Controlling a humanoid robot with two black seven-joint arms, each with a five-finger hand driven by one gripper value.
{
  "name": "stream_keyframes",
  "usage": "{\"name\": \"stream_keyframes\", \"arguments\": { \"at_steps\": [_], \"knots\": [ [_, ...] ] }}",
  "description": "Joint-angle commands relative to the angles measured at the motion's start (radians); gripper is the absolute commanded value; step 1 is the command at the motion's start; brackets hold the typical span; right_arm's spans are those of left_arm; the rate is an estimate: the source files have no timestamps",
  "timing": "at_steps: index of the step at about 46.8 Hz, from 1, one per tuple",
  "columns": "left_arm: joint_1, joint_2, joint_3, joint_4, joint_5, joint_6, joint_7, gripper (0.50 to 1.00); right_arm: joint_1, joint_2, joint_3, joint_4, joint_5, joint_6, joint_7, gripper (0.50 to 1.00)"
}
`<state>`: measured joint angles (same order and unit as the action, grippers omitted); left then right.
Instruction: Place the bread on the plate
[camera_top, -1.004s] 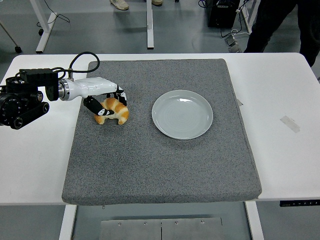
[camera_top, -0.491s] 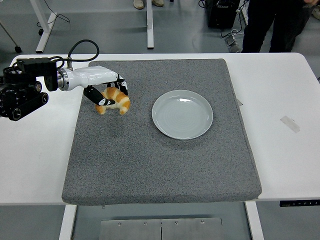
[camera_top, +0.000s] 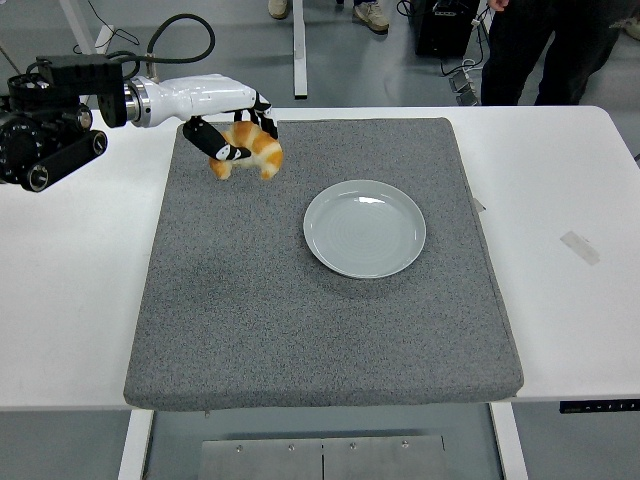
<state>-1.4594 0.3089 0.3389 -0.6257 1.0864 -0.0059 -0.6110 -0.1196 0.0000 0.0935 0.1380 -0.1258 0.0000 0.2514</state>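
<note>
Head view of the white bench (camera_top: 560, 180), covered at its centre by a grey felt mat (camera_top: 300, 320). The left hand (camera_top: 228, 125), white-shelled with black fingers, reaches in from the left edge above the mat's far left corner. Its fingers are curled around a golden-brown croissant (camera_top: 252, 150), which hangs clear of the mat in this grasp, its tips pointing down. A pale grey plate (camera_top: 365, 228) lies flat on the mat, right of centre, well apart from the croissant and to its lower right. Nothing lies on the plate. At the top right, beyond the bench, the dark trouser legs of a person (camera_top: 540, 50) are visible.
</note>
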Motion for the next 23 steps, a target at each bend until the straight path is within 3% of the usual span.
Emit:
{"name": "stream_keyframes", "arguments": {
  "at_steps": [1,5,17,23],
  "knots": [
    [-0.025,-0.011,0.002,0.0,0.0,-0.006,0.0,0.5,0.0,0.0,0.0,0.0,0.0,0.0,0.0,1.0],
    [-0.047,-0.047,0.003,0.0,0.0,-0.008,0.0,0.5,0.0,0.0,0.0,0.0,0.0,0.0,0.0,1.0],
    [-0.088,-0.065,0.005,0.0,0.0,-0.019,0.0,0.5,0.0,0.0,0.0,0.0,0.0,0.0,0.0,1.0],
    [-0.096,-0.12,0.006,0.015,0.0,-0.022,0.0,0.5,0.0,0.0,0.0,0.0,0.0,0.0,0.0,1.0]
  ]
}}
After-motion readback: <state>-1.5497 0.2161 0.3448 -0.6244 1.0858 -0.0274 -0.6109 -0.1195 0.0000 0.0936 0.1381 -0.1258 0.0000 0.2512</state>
